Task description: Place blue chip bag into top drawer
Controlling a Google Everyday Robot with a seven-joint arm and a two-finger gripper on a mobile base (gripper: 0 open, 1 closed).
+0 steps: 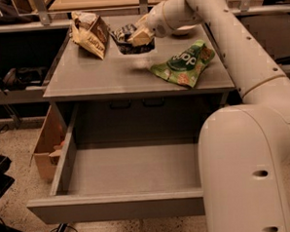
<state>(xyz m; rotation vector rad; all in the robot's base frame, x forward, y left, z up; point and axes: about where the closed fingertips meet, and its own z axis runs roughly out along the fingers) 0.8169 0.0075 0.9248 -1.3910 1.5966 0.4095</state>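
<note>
The arm (244, 147) filled the right side of the frame and reached to the upper centre. The grey cabinet (109, 76) stood at centre, and the top drawer (115, 206) was pulled fully open across the lower half, its floor bare. On the cabinet top lay a green bag (183, 64) at right and a tan-and-brown bag (89, 33) at upper left.

The blue chip bag (123, 32) sat between them at upper centre, apparently raised over its shadow. The gripper (140, 36) was touching it, fingers seemingly pinching its right edge.

Judgement: grasp made, carry in hand. The next move calls for bringing the bag forward, down over the drawer, then releasing.
</note>
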